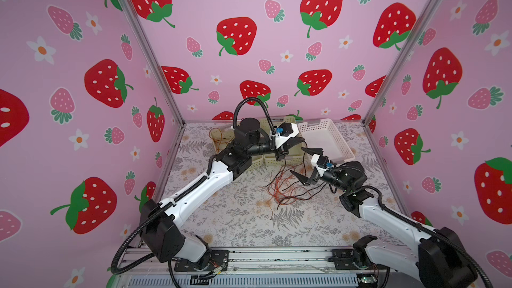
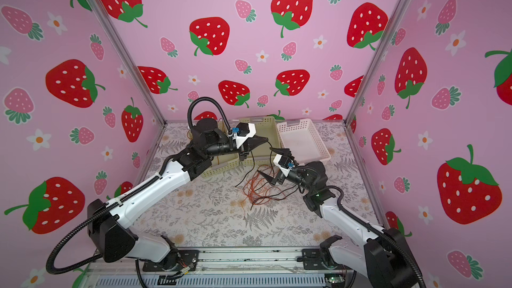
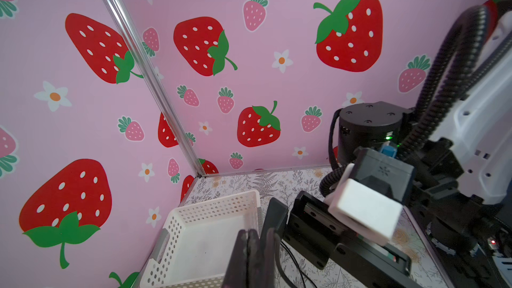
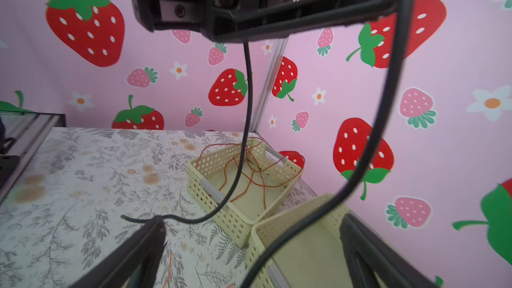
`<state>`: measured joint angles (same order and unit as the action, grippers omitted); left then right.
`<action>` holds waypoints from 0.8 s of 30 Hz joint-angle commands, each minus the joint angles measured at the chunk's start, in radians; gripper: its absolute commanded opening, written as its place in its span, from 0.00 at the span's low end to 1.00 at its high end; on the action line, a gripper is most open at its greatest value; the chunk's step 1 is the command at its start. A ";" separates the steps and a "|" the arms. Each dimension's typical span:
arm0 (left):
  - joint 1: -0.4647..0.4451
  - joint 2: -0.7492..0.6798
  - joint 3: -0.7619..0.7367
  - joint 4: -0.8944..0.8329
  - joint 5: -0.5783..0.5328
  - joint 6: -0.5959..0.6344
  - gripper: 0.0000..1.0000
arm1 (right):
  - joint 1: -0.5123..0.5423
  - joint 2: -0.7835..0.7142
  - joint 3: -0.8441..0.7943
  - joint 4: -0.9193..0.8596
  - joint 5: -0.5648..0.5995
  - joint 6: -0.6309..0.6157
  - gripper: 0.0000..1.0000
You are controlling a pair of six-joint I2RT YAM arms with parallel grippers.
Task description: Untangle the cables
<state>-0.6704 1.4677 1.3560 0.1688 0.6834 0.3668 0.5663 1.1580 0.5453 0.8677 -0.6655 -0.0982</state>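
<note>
cables (image 2: 260,189) on table (image 2: 210,217) | behind: left basket (image 2: 219,171), middle basket (image 2: 273,128), right basket (image 2: 293,126)

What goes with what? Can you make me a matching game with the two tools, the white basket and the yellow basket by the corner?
Things:
1. left tool
2. right tool
3. white basket
4. yellow basket by the corner

States:
A. empty
B. wide open, holding nothing
C. orange cables inside
D. shut on a black cable

Pairs: 1-D, 2-B, 3-A, 4-C
</note>
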 commanded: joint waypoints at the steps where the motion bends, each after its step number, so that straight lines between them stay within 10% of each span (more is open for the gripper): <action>1: -0.005 0.030 0.059 0.058 0.046 0.018 0.00 | -0.003 0.057 0.046 0.128 -0.097 0.117 0.96; 7: -0.015 0.063 0.074 0.123 0.021 0.014 0.00 | 0.000 0.191 0.133 0.139 -0.053 0.167 0.69; 14: 0.006 0.080 0.063 0.201 -0.078 0.013 0.00 | -0.002 0.304 0.215 0.184 0.020 0.175 0.03; 16: 0.029 0.091 0.058 0.241 -0.124 -0.027 0.00 | -0.004 0.327 0.238 0.181 0.051 0.157 0.00; 21: 0.127 0.102 0.027 0.318 -0.245 -0.182 0.99 | -0.040 0.441 0.402 0.087 0.104 0.144 0.00; 24: 0.201 0.079 -0.027 0.366 -0.309 -0.273 0.99 | -0.065 0.551 0.558 -0.053 0.136 0.116 0.00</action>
<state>-0.5262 1.5642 1.3609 0.4351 0.4721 0.2081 0.5240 1.6382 0.9947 0.9329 -0.5842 0.0360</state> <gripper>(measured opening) 0.962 0.060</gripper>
